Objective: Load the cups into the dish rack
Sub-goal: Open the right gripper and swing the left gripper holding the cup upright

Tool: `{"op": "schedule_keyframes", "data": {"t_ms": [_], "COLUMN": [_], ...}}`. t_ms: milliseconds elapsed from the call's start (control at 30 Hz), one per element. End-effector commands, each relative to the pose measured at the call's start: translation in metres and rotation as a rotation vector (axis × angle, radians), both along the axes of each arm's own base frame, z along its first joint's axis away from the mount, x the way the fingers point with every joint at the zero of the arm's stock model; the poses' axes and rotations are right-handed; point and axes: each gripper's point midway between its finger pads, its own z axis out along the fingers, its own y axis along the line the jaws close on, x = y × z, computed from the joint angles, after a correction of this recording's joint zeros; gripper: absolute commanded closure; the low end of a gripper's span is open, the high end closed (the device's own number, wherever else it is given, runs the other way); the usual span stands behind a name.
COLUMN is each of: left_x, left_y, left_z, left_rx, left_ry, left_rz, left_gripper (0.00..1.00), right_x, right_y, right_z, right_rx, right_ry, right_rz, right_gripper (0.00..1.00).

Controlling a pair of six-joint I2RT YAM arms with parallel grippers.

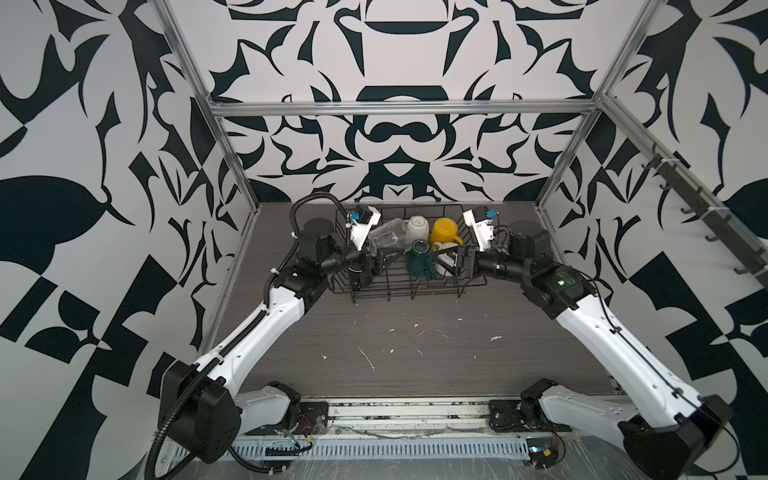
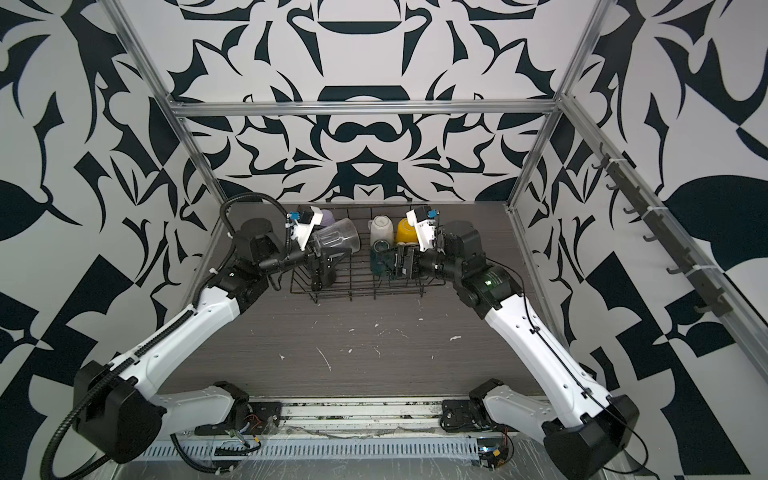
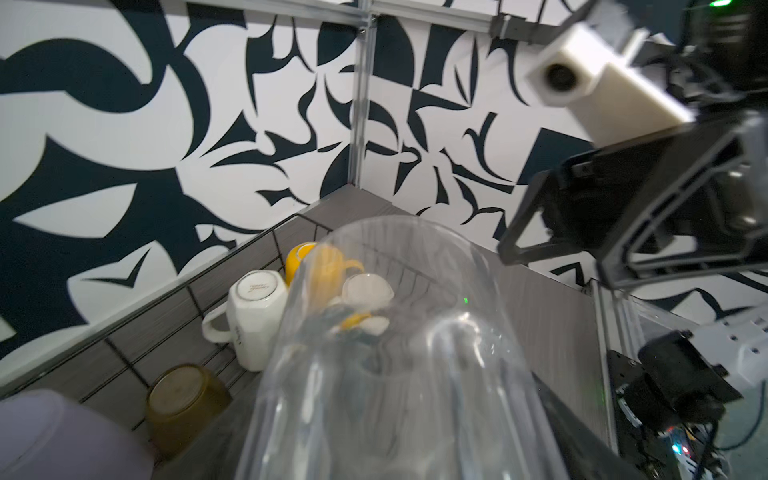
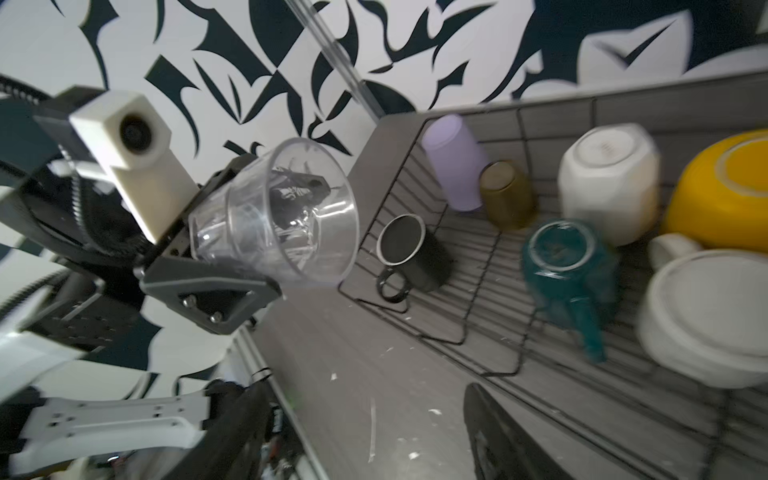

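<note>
Black wire dish rack (image 1: 399, 291) sits at the far end of the tabletop (image 1: 415, 353), and it's pretty packed. From the left: the left gripper (image 1: 380, 257) has its jaws pinching the clear glass (image 1: 386, 237), which is tilted and held up by the rack's left end. The lilac tumbler (image 4: 455, 162), amber glass (image 4: 505, 195) and black mug (image 4: 411, 253) sit in that end. Next come the cream faceted mug (image 1: 417, 227), teal faceted mug (image 1: 419, 259) and yellow mug (image 1: 444, 232), all bottom-up in the rack. On the right, the right gripper (image 1: 457, 262) has its jaws spread, just beside the upside-down white mug (image 4: 706, 316).
</note>
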Motion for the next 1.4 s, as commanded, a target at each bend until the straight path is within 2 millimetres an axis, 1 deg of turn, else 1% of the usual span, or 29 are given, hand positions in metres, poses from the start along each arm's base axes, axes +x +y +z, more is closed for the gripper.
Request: {"op": "schedule_keyframes", "data": {"t_ms": [0, 67, 167, 333, 567, 733, 1100, 1233, 1267, 1367], "left_x": [0.017, 0.024, 0.038, 0.057, 0.068, 0.072, 0.071, 0.074, 0.073, 0.073], "left_y": [0.004, 0.002, 0.004, 0.007, 0.010, 0.010, -0.007, -0.008, -0.005, -0.007], "left_z": [-0.027, -0.034, -0.045, -0.062, -0.074, -0.087, -0.119, -0.132, -0.136, -0.146], "left_rx": [0.091, 0.121, 0.171, 0.250, 0.297, 0.330, 0.430, 0.494, 0.526, 0.584], "left_ry": [0.148, 0.210, 0.316, 0.435, 0.516, 0.565, 0.681, 0.702, 0.715, 0.721], "left_rz": [0.085, 0.093, 0.155, 0.236, 0.294, 0.311, 0.301, 0.336, 0.351, 0.372], "left_gripper": [1.00, 1.00, 1.00, 1.00, 1.00, 1.00, 1.00, 1.00, 1.00, 1.00], "right_x": [0.012, 0.015, 0.014, 0.015, 0.015, 0.015, 0.012, 0.011, 0.011, 0.011], "right_y": [-0.033, -0.047, -0.057, -0.060, -0.064, -0.066, -0.070, -0.071, -0.072, -0.073], "right_z": [0.000, -0.002, -0.004, -0.010, -0.017, -0.022, -0.026, -0.029, -0.029, -0.031], "right_rx": [-0.121, -0.171, -0.199, -0.217, -0.236, -0.242, -0.247, -0.250, -0.253, -0.256], "right_ry": [-0.095, -0.112, -0.123, -0.119, -0.117, -0.108, -0.109, -0.106, -0.108, -0.107], "right_rz": [-0.160, -0.223, -0.261, -0.270, -0.279, -0.282, -0.284, -0.288, -0.288, -0.293], "right_gripper": [0.00, 0.00, 0.00, 0.00, 0.00, 0.00, 0.00, 0.00, 0.00, 0.00]}}
